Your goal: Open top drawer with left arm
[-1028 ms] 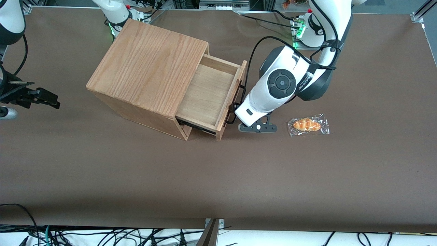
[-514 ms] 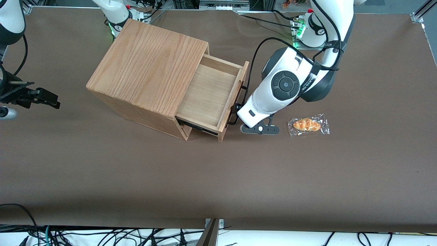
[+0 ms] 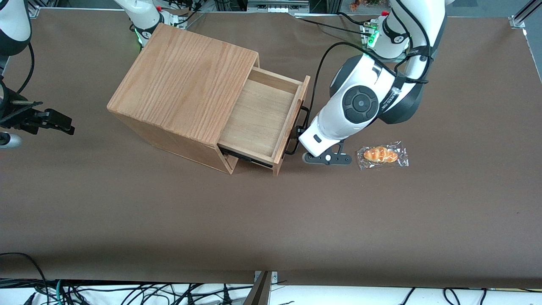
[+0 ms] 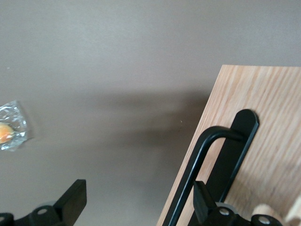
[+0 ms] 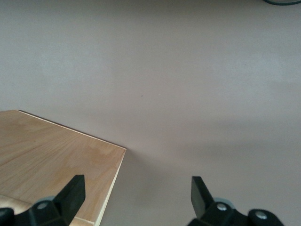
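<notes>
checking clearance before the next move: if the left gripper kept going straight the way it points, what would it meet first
The gripper, open around the handle of the top drawer, points down at the table. It would probably meet bare tabletop first, though depth is unclear.

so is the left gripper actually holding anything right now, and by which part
nothing is clamped: the gripper sits open at the top drawer front, the black handle bar between its fingers, right beside one of them

place: robotics lab | signs: brown-covered bench (image 3: 169, 220), white robot arm (image 3: 360, 101) mounted on it, loose cables (image 3: 127, 292) at its near edge, aluminium framing (image 3: 523, 15) at a corner
</notes>
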Robot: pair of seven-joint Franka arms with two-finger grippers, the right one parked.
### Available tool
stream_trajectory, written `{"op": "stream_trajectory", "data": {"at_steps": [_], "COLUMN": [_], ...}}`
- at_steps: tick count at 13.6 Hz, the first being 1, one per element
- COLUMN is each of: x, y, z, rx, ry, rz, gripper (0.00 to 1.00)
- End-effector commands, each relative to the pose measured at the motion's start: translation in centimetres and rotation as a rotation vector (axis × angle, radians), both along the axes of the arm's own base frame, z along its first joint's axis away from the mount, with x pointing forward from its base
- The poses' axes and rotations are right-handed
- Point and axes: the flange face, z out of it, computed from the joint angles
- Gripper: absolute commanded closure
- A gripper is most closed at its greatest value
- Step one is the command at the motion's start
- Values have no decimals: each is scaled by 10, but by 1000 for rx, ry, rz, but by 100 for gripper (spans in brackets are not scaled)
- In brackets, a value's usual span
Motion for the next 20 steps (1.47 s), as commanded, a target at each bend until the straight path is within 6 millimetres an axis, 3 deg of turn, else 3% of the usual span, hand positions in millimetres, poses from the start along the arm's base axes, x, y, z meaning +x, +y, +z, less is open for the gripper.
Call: {"op": "stream_trajectory", "data": {"at_steps": [1,5,9,14,17,20], "x": [-4,12,37,46,57,60], "y": [11,54,125,202,262,292], "z": [20,30,45,71,75,74], "rx": [-36,-10,41,71,53,45], "ry": [27,23,-4,-17,-35,-37], "rz": [8,37,99,89,54,47], "gripper": [0,0,0,0,0,0]}}
